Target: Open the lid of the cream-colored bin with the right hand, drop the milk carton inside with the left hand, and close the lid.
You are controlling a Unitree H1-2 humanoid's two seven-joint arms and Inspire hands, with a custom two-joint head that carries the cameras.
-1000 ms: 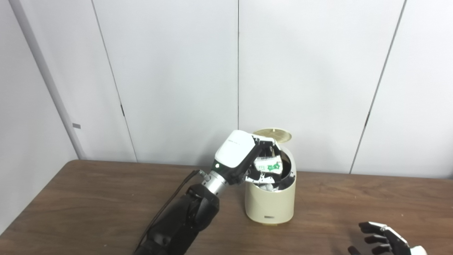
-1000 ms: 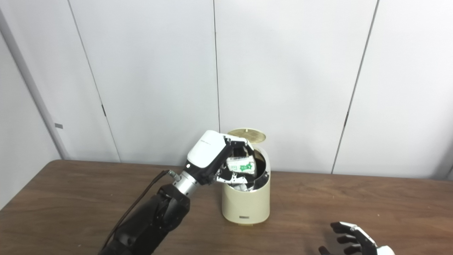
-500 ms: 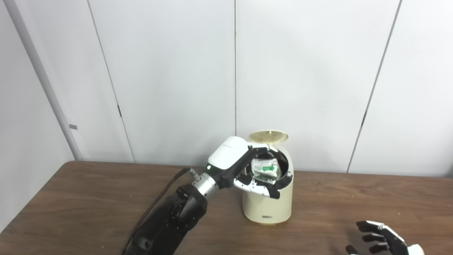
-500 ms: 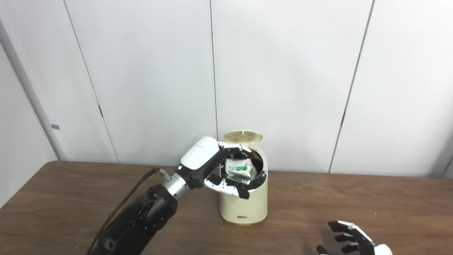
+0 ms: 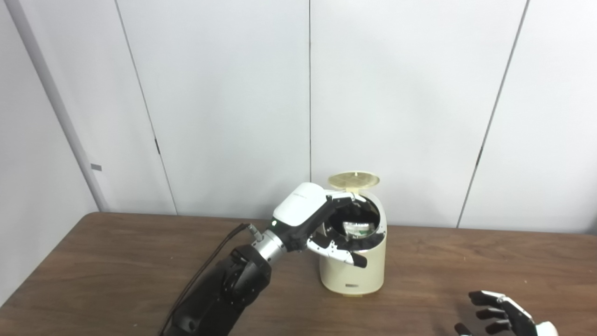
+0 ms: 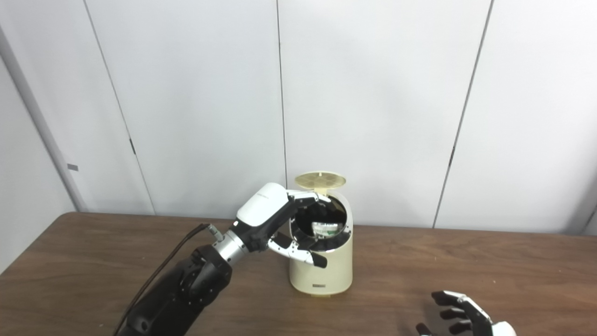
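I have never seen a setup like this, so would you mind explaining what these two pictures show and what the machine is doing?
Both pictures come from two cameras side by side on a humanoid robot's head, so they show one scene from slightly different spots. The robot stands at a brown table facing a white panelled wall. Its arms enter from the bottom edge. The left hand, white and black with its fingers spread, is at the mouth of a cream-colored bin and holds nothing. The bin's round lid stands open. Inside lies a milk carton with green print. The right hand rests low near the table's right corner, fingers apart, also empty.
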